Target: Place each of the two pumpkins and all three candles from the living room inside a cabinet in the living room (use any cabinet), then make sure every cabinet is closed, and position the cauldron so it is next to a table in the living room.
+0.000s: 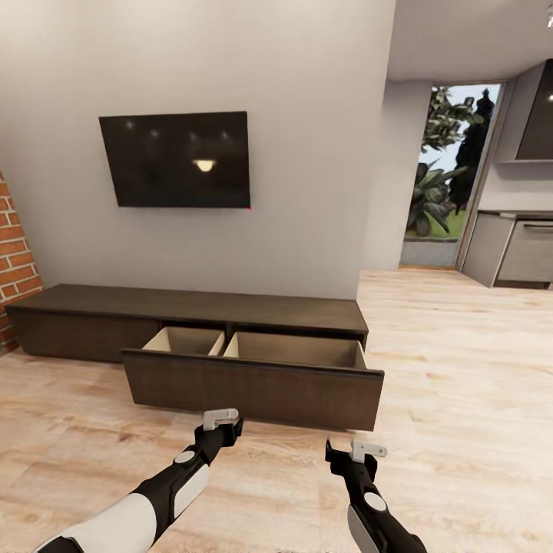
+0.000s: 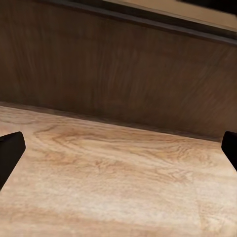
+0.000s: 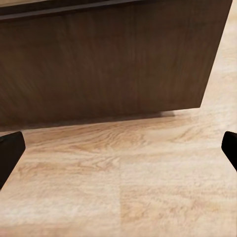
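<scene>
The long, low, dark brown cabinet (image 1: pixel 192 303) stands against the grey wall. Its wide drawer (image 1: pixel 253 388) is pulled out, and the two tan compartments (image 1: pixel 296 349) look empty as far as I can see into them. Both arms reach toward the drawer front. My left gripper (image 1: pixel 223 422) is open just short of that front, which also appears in the left wrist view (image 2: pixel 123 69) between my spread fingertips (image 2: pixel 10 153). My right gripper (image 1: pixel 355 449) is open near the drawer's right end (image 3: pixel 108 64). The pumpkins, candles and cauldron are out of view.
A black TV (image 1: pixel 175 160) hangs above the cabinet. A brick wall (image 1: pixel 11 253) borders the left. Grey kitchen units (image 1: pixel 514 250) and a glazed opening with plants (image 1: pixel 449 177) lie to the far right. Wood floor (image 1: pixel 461 369) stretches right of the drawer.
</scene>
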